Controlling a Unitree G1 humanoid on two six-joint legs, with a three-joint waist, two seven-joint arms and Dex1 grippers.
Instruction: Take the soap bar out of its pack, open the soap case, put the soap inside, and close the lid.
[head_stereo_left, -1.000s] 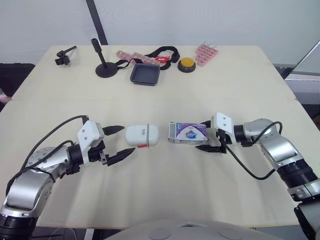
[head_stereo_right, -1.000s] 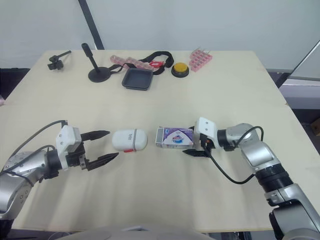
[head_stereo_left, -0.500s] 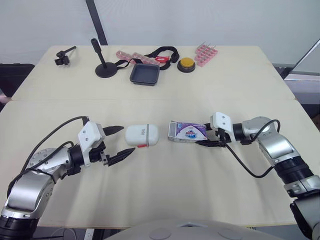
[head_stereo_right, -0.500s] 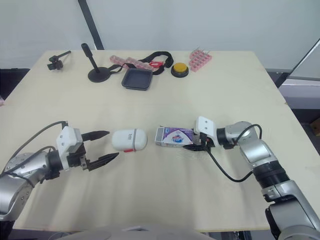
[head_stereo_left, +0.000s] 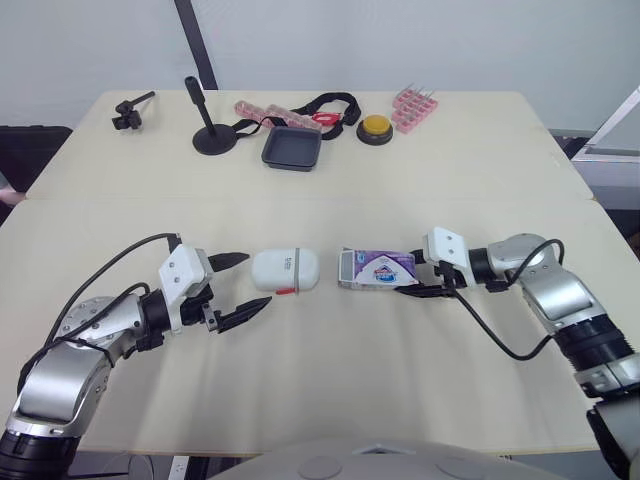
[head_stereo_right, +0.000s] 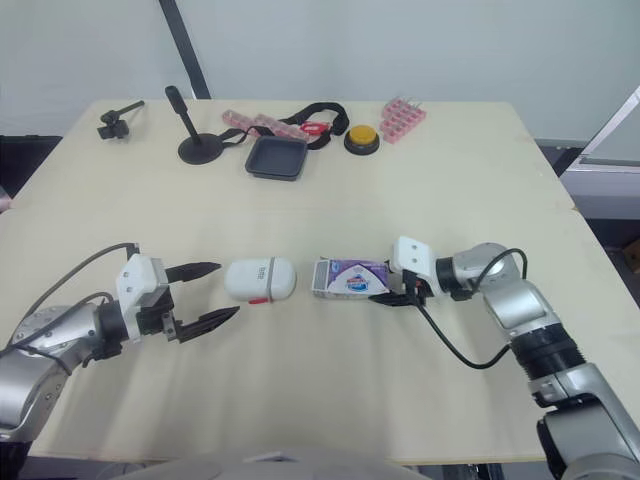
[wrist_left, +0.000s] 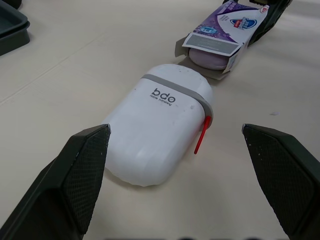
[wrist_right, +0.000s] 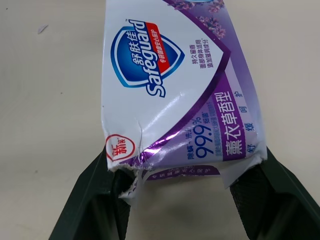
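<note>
A white soap case (head_stereo_left: 285, 270) with a grey band and red clasp lies closed at mid-table. My left gripper (head_stereo_left: 257, 279) is open just left of it, one finger on each side and clear of it. Right of the case lies the purple and white soap pack (head_stereo_left: 377, 269), its left end flap open toward the case. In the left wrist view the lilac soap bar (wrist_left: 207, 59) sits inside that open end. My right gripper (wrist_right: 177, 200) is shut on the pack's torn right end, with the fingers (wrist_right: 95, 197) pressing its two sides.
Along the far edge stand a small black clamp (head_stereo_left: 130, 112), a black stand (head_stereo_left: 210, 140), a pink strip (head_stereo_left: 262, 112), a dark tray (head_stereo_left: 291, 148), a black strap (head_stereo_left: 325, 108), a yellow button (head_stereo_left: 374, 125) and a pink rack (head_stereo_left: 413, 108).
My right gripper's fingers have drawn together from wide apart onto the pack's right end. The left gripper and the soap case have stayed in place.
</note>
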